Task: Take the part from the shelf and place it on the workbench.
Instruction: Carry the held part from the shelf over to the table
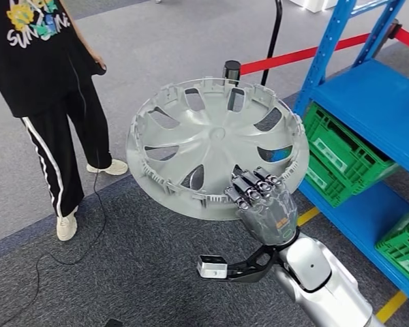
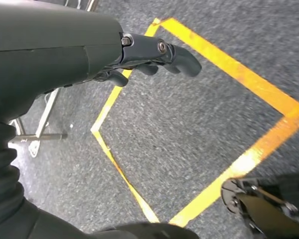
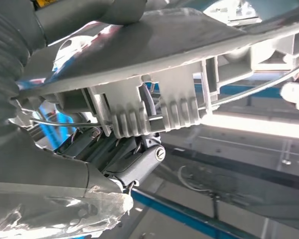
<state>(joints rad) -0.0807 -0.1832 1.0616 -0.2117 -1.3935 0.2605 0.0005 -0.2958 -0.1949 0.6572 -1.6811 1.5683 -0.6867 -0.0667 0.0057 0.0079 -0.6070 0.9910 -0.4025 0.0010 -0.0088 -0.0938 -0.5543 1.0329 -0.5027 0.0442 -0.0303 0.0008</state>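
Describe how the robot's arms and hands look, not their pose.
The right arm is smooth silver metal with a black bracket carrying a small silver camera box. The right hand has a translucent grey back with an orange marking and dark segmented fingers. The left hand shows a dark grey cover, ribbed cuff and black fingers.

The wheel cover (image 1: 218,146) sits in the right hand (image 1: 264,204), which grips its near rim. Right of the wheel cover stands the shelf (image 1: 377,102), with crates (image 1: 341,157) in it; left of the wheel cover stands a person (image 1: 53,82)
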